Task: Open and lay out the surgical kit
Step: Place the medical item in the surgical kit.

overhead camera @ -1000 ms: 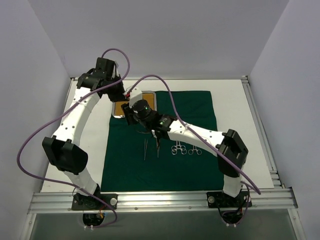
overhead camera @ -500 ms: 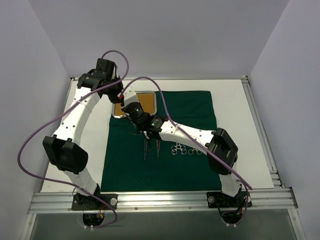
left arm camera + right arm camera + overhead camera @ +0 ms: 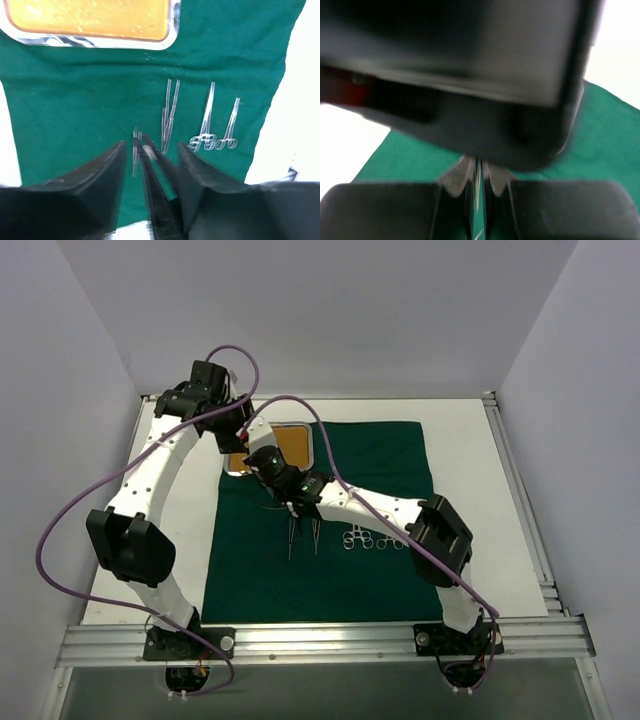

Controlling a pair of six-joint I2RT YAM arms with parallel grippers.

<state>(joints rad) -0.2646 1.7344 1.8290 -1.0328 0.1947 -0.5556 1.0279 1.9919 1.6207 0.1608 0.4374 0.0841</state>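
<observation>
Change since a second ago: the right arm has pushed further across the cloth, bringing the right gripper (image 3: 476,182) up against the left gripper (image 3: 151,147) near the tray's near edge. Its fingers have closed while the left pair has parted.
Left gripper: fingers stand apart and grip nothing I can make out. The dark slim part between them is, in my judgement, the right gripper's tips.
Right gripper: fingers are pressed together. The wrist view is too blurred to show whether anything thin is pinched.
Kit location: the green cloth (image 3: 75,100) lies spread flat. The steel tray (image 3: 100,42) sits at its far left corner, orange-brown side up. The tweezers (image 3: 169,112) and second tweezers (image 3: 136,152) lie mid-cloth. The first clamp (image 3: 206,125) and second clamp (image 3: 231,127) lie just to their right, rings toward the arms.
Handling: the instruments are judged light, stiff and slippery, and they lie flat on soft fabric. They are best pinched across the mid-shank, or at the rings for the clamps. The tray is best taken by its rim.
Arm pose: the left arm arches up the left side with its wrist bent inward. The right arm stretches low and diagonally across the cloth.
</observation>
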